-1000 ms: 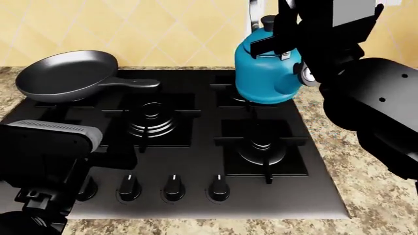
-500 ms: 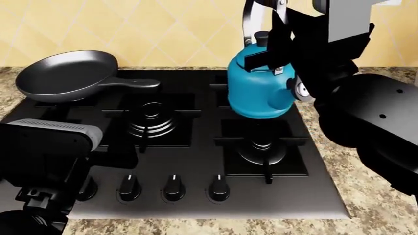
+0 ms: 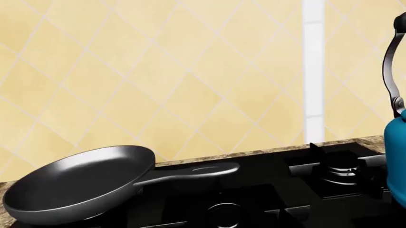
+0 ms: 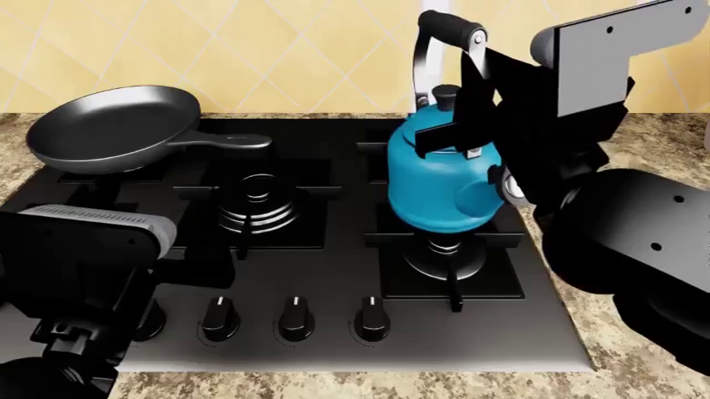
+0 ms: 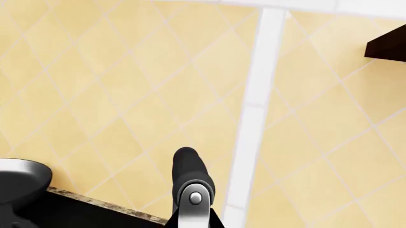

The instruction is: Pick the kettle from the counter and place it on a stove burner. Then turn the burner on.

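Observation:
The teal-blue kettle (image 4: 441, 184) hangs low over the front right stove burner (image 4: 444, 256), and I cannot tell whether it touches the grate. My right gripper (image 4: 473, 100) is shut on the right leg of its arched handle, below the black grip. In the right wrist view the handle (image 5: 190, 187) runs straight between the dark jaws of the gripper (image 5: 193, 221). The kettle's edge (image 3: 397, 156) also shows in the left wrist view. The left arm (image 4: 89, 241) sits low at the front left, its fingers not distinguishable. The granite counter (image 4: 621, 332) surrounds the hob.
A black frying pan (image 4: 111, 125) rests on the rear left burner, its handle pointing right. A wider multi-ring burner (image 4: 258, 204) lies mid-hob. Several knobs (image 4: 294, 320) line the hob's front edge. The tiled wall (image 4: 278, 50) stands close behind.
The right gripper has carried the kettle forward and down, from over the rear right burner to just over the front right one. The left arm has stayed put.

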{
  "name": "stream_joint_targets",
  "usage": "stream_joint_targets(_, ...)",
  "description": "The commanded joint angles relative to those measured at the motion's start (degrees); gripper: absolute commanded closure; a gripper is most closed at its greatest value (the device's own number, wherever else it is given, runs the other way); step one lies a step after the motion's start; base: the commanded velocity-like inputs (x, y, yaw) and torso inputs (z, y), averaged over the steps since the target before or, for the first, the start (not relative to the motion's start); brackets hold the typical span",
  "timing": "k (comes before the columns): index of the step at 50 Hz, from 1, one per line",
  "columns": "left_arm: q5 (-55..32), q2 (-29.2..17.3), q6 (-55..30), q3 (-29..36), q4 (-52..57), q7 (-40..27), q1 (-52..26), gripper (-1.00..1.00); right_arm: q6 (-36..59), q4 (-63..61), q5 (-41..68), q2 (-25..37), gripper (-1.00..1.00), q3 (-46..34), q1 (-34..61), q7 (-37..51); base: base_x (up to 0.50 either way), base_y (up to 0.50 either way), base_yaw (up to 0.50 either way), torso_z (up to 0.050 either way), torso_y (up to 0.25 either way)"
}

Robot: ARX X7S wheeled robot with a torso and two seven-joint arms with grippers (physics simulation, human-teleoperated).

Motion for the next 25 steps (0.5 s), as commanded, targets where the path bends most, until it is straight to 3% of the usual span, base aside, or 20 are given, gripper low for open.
stream_joint_targets(1, 0.6, -0.1, 0.8, 0.4, -0.4, 0.2, 0.5, -1.00, -1.9, -0.7, -2.7, 0.7, 1.00, 1.4, -2.1, -0.1, 0.00, 0.00, 0.00, 0.000, 0.010)
stream_joint_targets(25, 0.4, -0.5, 1.7, 0.3, -0.8, 0.1, 0.8, -1.00, -8.2, 4.9, -7.0, -0.7, 1.00, 0.8, -7.8, -3.4, 0.00, 0.00, 0.00, 0.000, 0.001)
